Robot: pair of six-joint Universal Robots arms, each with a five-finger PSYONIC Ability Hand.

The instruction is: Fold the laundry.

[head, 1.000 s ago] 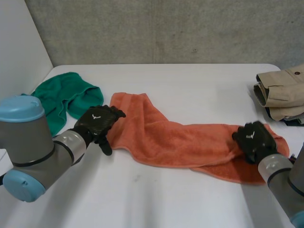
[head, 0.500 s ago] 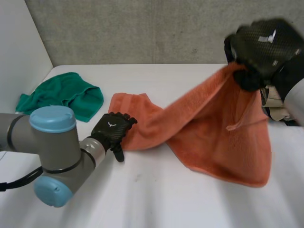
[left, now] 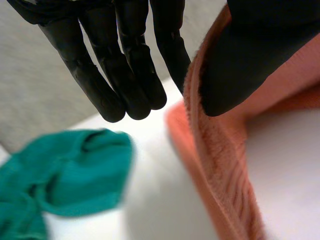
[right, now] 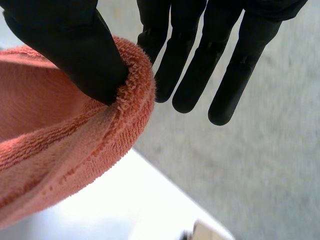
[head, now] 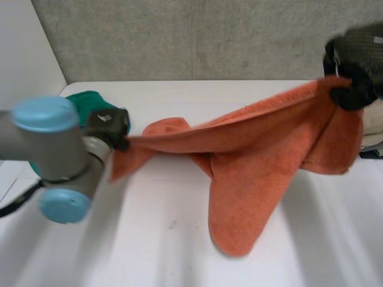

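Orange towel (head: 239, 173) hangs in the air across the middle of the head view, stretched between our two hands; its upper edge runs as a taut line from centre-left to the upper right, and a long loose fold droops from the middle toward the white table (head: 149, 251) at lower centre, where we cannot tell whether its tip touches the surface; our left hand (head: 109, 122), at the centre-left of the frame, grips the towel's left end, and in the left wrist view the thumb (left: 250, 50) pinches the hem against the side of the fingers (left: 125, 65), which otherwise hang straight; our right hand (head: 357, 66), high in the upper right corner, holds the other end, and its wrist view shows its thumb pressing the rolled hem against the nearest of its straight fingers; a green cloth (head: 88, 97) lies crumpled on the table just behind the left hand, apart from the towel; a beige garment (head: 372, 122) sits at the right edge of the frame, partly hidden behind the towel.
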